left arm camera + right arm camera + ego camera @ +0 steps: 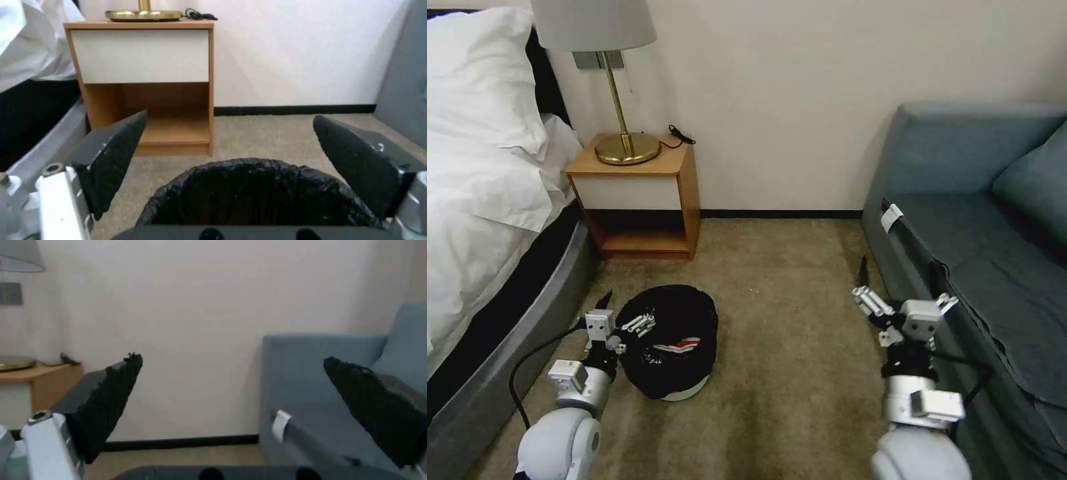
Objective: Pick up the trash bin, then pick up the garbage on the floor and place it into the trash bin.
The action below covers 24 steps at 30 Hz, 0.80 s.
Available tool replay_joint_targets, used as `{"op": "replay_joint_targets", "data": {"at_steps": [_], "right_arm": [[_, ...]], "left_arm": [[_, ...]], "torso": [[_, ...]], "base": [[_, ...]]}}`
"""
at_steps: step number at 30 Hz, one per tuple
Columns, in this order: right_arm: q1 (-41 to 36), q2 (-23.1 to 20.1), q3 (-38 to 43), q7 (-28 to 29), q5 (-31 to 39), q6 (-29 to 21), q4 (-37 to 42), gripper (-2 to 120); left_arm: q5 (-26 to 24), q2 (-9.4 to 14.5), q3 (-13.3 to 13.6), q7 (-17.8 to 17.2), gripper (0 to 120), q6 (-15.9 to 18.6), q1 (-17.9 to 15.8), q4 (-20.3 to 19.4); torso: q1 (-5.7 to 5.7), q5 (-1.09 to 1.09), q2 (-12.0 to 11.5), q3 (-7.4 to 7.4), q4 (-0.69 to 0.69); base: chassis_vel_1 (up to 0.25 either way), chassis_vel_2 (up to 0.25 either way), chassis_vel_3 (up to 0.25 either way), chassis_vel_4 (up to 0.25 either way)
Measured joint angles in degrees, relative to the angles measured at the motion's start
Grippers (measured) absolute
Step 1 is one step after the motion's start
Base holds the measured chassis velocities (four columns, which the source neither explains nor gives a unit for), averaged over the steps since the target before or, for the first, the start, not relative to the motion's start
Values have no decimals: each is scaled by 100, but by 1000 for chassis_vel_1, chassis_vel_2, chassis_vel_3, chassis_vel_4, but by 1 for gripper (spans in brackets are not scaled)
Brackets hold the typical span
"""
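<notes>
My left gripper [627, 313] hangs just over the near-left rim of the trash bin [671, 341], fingers [116, 160] spread wide and holding nothing. If I close on the loose black bag alone, I'd expect the plastic to slip or pull free and the bin to tip. The bin stands upright on the carpet near the bed [480, 220], white base peeking out, a red-and-white wrapper [679, 347] inside. My right gripper [894, 293] waits by the sofa [980, 220], fingers wide apart, empty.
</notes>
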Motion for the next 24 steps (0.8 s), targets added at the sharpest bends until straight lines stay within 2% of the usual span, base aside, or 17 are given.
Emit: {"op": "replay_joint_targets", "data": {"at_steps": [4, 24], "right_arm": [[-26, 68, -178, -77, 18, 8, -171, 100], [-39, 81, -231, -84, 102, 18, -262, 100]], "left_arm": [[75, -113, 7, -39, 100, -1, 93, -111], [137, -185, 36, 31, 100, -70, 177, -176]], "torso": [[0, 0, 0, 0, 0], [0, 1, 0, 1, -1]], "base": [[0, 0, 0, 0], [0, 0, 0, 0]]}}
